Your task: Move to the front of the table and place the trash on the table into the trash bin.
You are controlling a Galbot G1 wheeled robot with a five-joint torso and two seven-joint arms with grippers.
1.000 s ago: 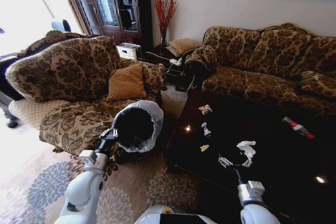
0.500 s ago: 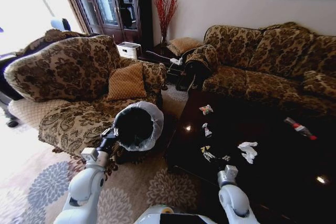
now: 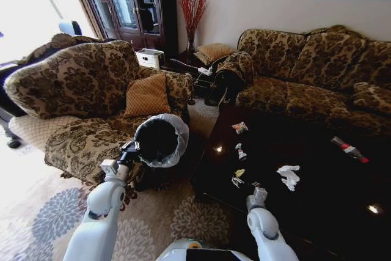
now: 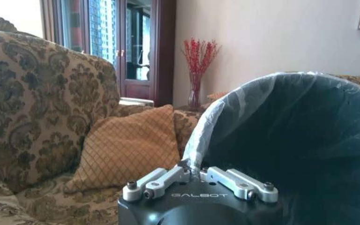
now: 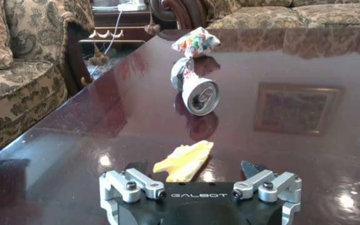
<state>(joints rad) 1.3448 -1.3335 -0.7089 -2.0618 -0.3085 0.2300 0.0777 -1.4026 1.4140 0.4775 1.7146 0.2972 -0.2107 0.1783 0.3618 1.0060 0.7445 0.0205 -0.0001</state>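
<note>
Right hand (image 5: pixel 196 176) is being held open, low over the tabletop (image 5: pixel 292 61), the yellow scrap (image 5: pixel 184 160) lying between its fingers, long axis pointing away. Trash bin (image 3: pixel 160 140) is being gripped at its rim by left hand (image 4: pixel 198 174), well apart.

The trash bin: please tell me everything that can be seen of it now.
The trash bin is small, round and black, lined with a translucent whitish plastic bag folded over its rim. It is lifted off the floor and tilted, its dark opening facing the head camera. The left gripper holds it at the rim, jaws shut on the bag's edge. It hangs before the armchair, beside the table.
</note>
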